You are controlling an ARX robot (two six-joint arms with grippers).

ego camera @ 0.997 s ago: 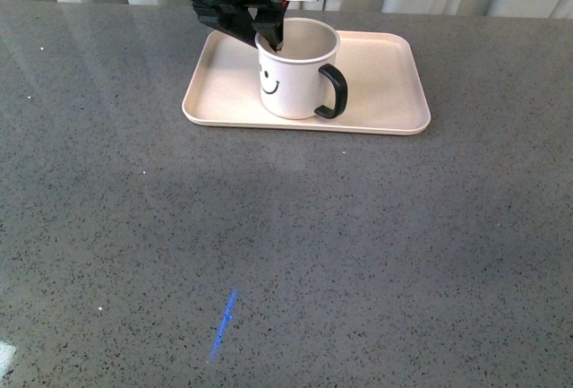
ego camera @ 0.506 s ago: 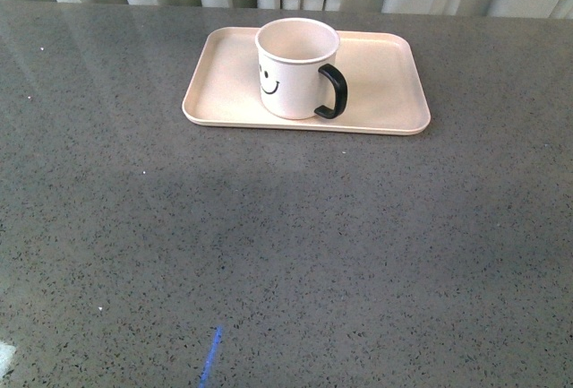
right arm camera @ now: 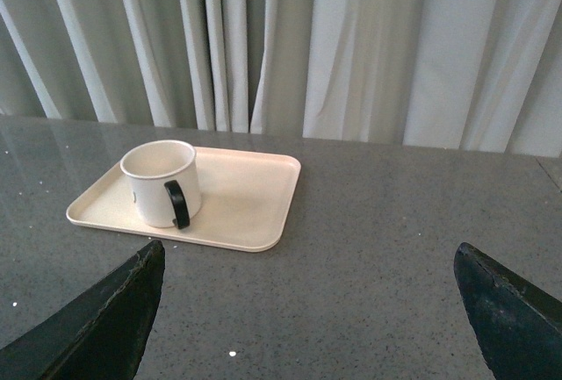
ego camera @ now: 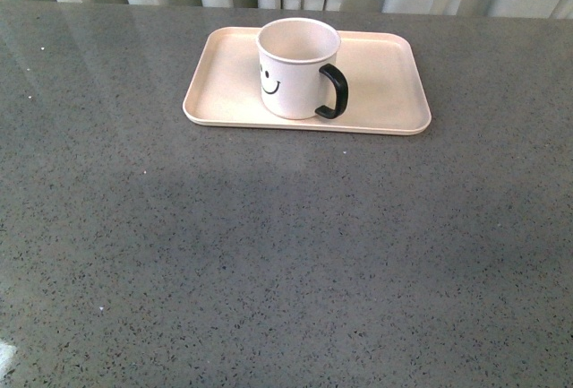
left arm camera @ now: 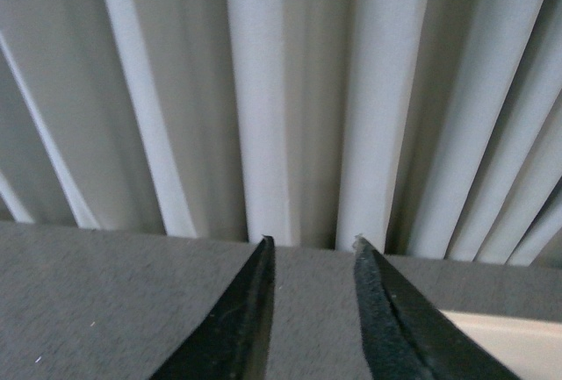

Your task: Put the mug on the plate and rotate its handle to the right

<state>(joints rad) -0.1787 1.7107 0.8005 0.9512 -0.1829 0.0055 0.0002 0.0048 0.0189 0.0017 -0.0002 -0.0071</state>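
A: How are the grippers held?

B: The left gripper (left arm camera: 313,241) is seen with its two black fingers a little apart and nothing between them. It is pointed at the curtain (left arm camera: 263,90) beyond the table's far edge. The right gripper (right arm camera: 307,247) is spread wide, is likewise empty, and is kept well apart from the plate.

A: Where is the mug found?

B: The mug (ego camera: 295,70) is set upright on the plate (ego camera: 385,74), about midway along it and close to its front rim. The handle (ego camera: 333,92) is turned to the right and slightly toward the camera.

A: What could be spoiled from here?

B: The task is judged all but done, so harm would be caused mainly by any contact. If a gripper is swung low across the plate, the mug could be knocked and the handle turned off its heading. The mug could also be pushed over the low front rim. The plate, probably light, could be dragged across the table (ego camera: 269,254) as well.

A: How many of each thing are counted?

B: One mug, one handle, one plate, two grippers, one table and one curtain are counted.
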